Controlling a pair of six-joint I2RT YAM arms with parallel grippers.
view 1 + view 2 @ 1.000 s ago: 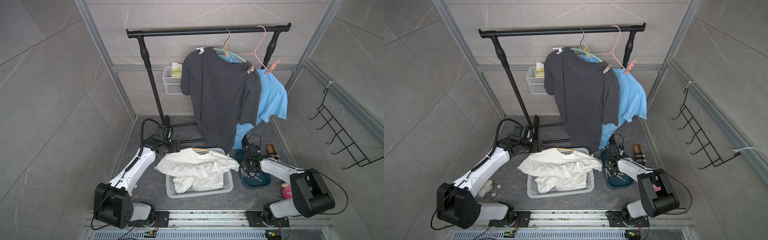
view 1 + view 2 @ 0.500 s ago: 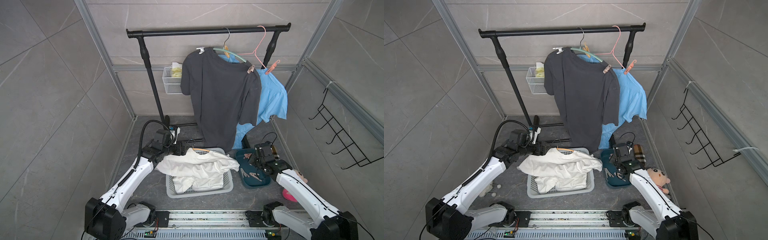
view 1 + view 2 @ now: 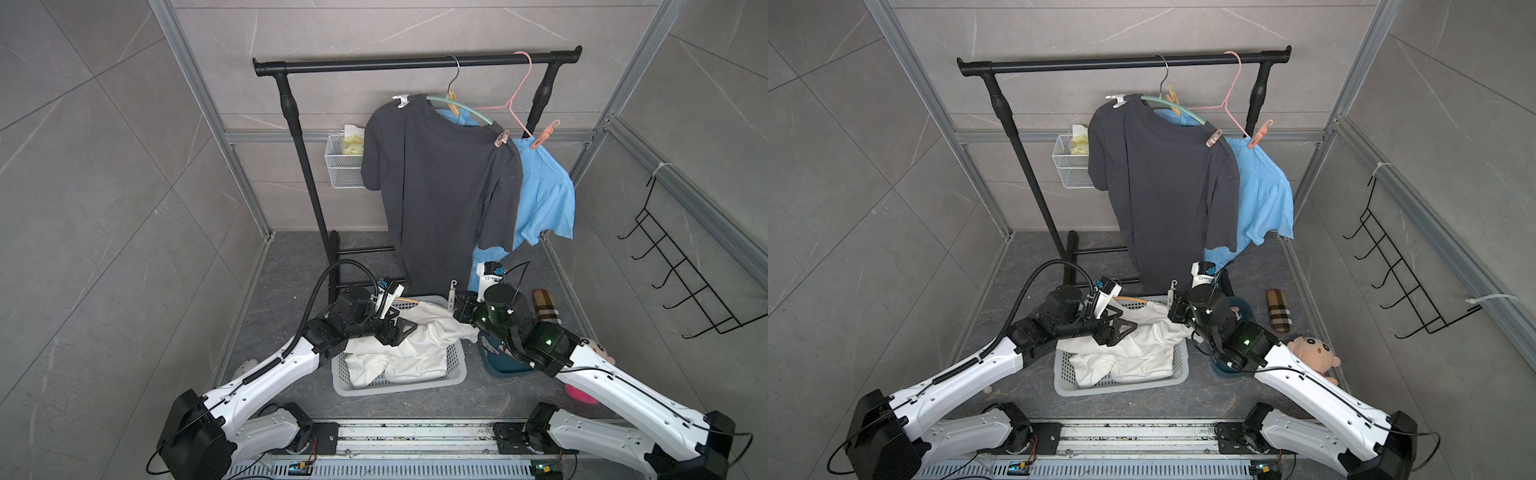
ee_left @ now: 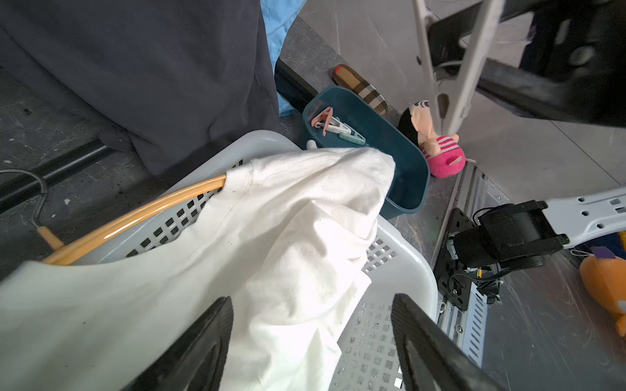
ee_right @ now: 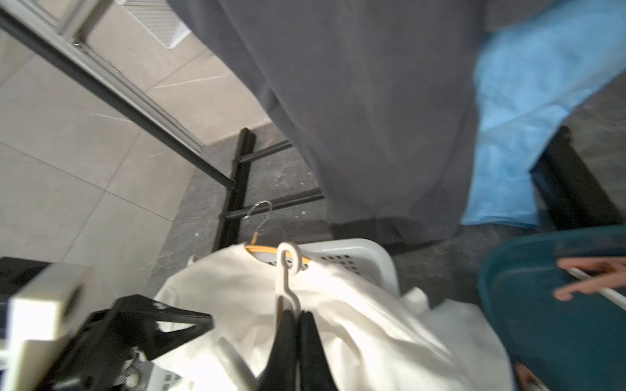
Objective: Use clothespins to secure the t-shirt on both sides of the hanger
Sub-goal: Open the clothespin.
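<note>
Counting the goods on floor and rack:

Shirts, three: dark shirt (image 3: pixel 436 187) and blue shirt (image 3: pixel 540 195) hang from the rack (image 3: pixel 415 64). The white shirt (image 3: pixel 419 349) lies heaped over the basket (image 3: pixel 399 388), threaded on the orange hanger (image 4: pixel 135 218), whose hook sticks out past the far rim.

Hangers, three: green hanger (image 3: pixel 465 110) under the dark shirt, pink hanger (image 3: pixel 515 104) under the blue shirt, the orange one in the basket.

Pins, over seven seen. Four sit on the hung shirts: white pin (image 3: pixel 401 101) and tan pin (image 3: pixel 501 138) at the dark shirt's two shoulders, pink pin (image 3: pixel 544 135) at the blue shirt's shoulder, orange pin behind the dark shirt's collar. Three of the bin pins (image 4: pixel 338 127), pink, white and pale green, lie together in the teal bin (image 4: pixel 413 182) just beside the basket. One held pin (image 5: pixel 284 284) is white with a hooked end.

Grippers, two: the right gripper (image 5: pixel 296 316) is clenched on the held pin above the basket's far corner, near the dark shirt's hem. The left gripper (image 4: pixel 311 299) hangs over the white shirt, jaws spread wide, cloth between the fingers and not pinched.

Sundries, one each: wire basket (image 3: pixel 340 170) on the back wall, wall hooks (image 3: pixel 681 286), striped case (image 3: pixel 546 309), doll (image 3: pixel 1312 353), orange toy (image 4: pixel 606 281) partly seen
</note>
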